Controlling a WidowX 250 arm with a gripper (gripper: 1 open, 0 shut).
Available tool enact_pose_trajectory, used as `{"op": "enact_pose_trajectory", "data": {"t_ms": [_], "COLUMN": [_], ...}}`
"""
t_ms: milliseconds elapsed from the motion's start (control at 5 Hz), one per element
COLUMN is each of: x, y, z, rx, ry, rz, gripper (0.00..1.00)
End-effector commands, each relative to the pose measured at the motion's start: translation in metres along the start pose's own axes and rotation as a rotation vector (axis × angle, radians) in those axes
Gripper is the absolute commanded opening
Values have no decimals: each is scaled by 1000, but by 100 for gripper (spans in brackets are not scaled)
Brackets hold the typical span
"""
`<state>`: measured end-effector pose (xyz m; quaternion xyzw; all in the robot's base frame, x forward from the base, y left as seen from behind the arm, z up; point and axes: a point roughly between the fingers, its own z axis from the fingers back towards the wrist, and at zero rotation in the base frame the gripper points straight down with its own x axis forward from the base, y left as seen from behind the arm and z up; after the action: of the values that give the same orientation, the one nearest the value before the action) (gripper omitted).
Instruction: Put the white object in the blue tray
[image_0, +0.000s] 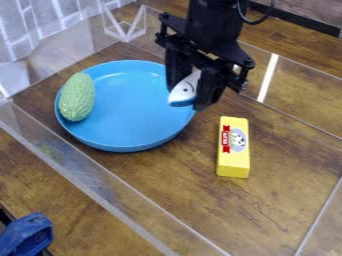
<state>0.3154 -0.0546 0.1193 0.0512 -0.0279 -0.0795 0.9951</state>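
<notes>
- You have the pick-up part of the task done, as far as this view shows: the white object sits between the dark fingers of your gripper, which are drawn in narrow on it.
- Your arm covers part of the toy, so you cannot tell how much of it lies between the fingers or how firm the grip is.
- You have the toy at the right-hand part of the blue tray in the picture, near the raised rim. It looks held up rather than laid down, though you cannot tell its height, nor whether it touches the tray.
- What you have left is the placing: get the toy fully inside the rim, lower it, open the fingers and lift away. I would call the job well past halfway, with the release not yet made.
- Your safest move is probably a little further toward the tray's middle before lowering; letting go here could leave the toy propped on the rim or tipped outside.
- Your tray also holds the green textured oval at its far left side, well apart from the toy. The yellow block lies outside, on the wooden table, and needs nothing from you.
</notes>
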Motion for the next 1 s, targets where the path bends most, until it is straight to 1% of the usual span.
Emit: {"op": "enact_pose_trajectory", "data": {"t_ms": [0, 800], "x": [2, 5], "y": [1, 8], "z": [24, 20], "rx": [-13, -19], "ry": [-78, -74], "rz": [7, 44], "gripper": [0, 0]}}
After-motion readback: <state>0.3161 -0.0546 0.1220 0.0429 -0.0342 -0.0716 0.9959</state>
